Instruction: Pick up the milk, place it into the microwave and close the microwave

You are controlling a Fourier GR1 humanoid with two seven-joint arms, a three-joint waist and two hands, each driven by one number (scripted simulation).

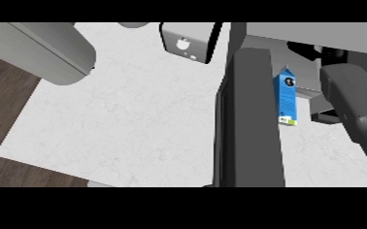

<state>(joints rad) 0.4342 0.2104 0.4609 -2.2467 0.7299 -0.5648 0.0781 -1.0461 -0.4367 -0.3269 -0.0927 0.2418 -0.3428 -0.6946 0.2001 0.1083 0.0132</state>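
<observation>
Parts of the right hand point(329, 54) showed black at the view's right edge, above the right forearm point(347, 102); whether it was spread, pressed together or closed on something could not be told. Just left of it the milk carton point(286, 97) stood blue, gabled end toward the view's top, between the hand and the open door point(247, 126) of the microwave point(301, 31). Contact between hand and carton could not be made out, nor whether the carton was fully inside the cavity.

I judged the step in hand to be the picking up of the milk. The next move called for the hand to reach the carton and grasp it, then to lift it into the microwave.

The count was 1 milk carton, 1 microwave with 1 door, 1 white object point(188, 42) bearing a fruit mark on the counter point(122, 116), 2 forearms, the left forearm point(43, 51) at the upper left, and 1 hand partly shown.
</observation>
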